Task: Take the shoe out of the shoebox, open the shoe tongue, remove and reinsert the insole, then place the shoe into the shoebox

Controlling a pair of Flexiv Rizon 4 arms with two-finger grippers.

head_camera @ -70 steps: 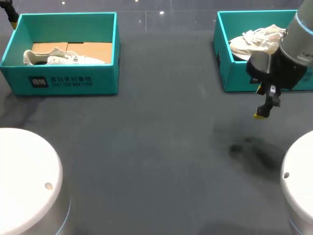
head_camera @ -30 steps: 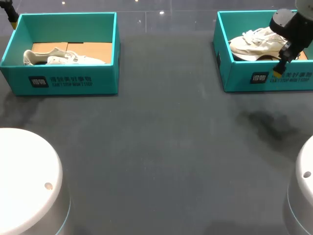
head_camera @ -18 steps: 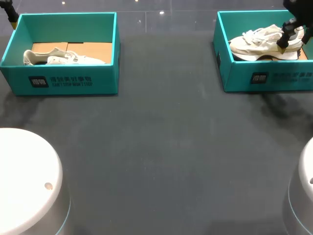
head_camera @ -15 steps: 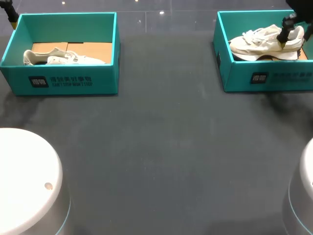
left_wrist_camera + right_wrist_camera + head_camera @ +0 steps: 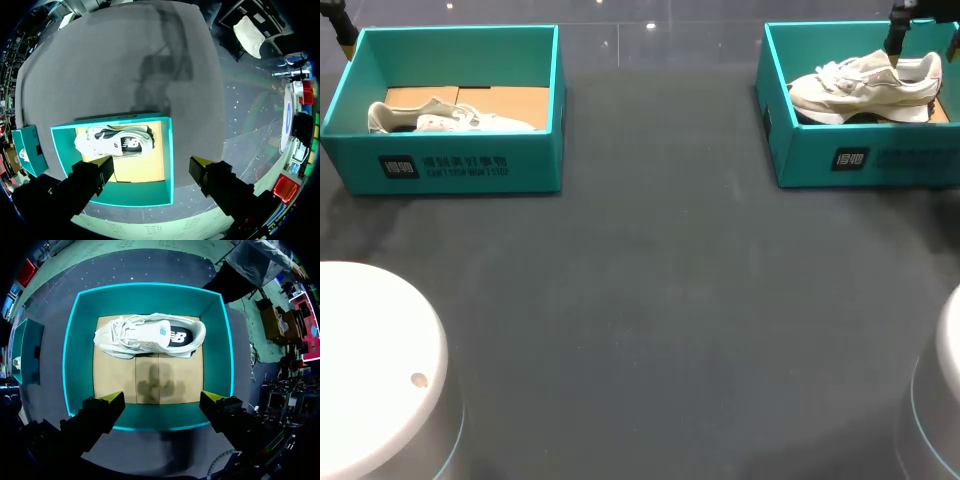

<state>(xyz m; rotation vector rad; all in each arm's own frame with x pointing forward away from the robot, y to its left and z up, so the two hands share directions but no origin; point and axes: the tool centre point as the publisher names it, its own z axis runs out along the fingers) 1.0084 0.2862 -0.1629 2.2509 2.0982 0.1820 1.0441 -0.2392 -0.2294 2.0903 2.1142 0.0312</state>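
Head view has two teal boxes on the dark table (image 5: 650, 300). The left shoebox (image 5: 440, 168) is at about 10 o'clock with a pale shoe (image 5: 450, 118) lying in it. The right shoebox (image 5: 860, 160) is at about 2 o'clock and holds the cream shoe (image 5: 865, 82), toe toward 9 o'clock and heel toward 3. So nothing's out of a box yet, and we're right at the first step.

Right wrist view is the useful one. The right gripper (image 5: 162, 399) hangs straight over its box, fingers spread wide with nothing in them, not touching the shoe or the walls. The cream shoe lies a bit ahead of the fingers, along the box's far side, with bare cardboard floor right under the gripper. My guess is the wide spread is so it can straddle the shoe's body, and the top-down pose is to clear the walls going in. It'll probably need to shift forward over the shoe before dropping.

Left gripper (image 5: 152, 162) is the same deal: wide open, empty, parked above the left shoebox, likely just waiting.
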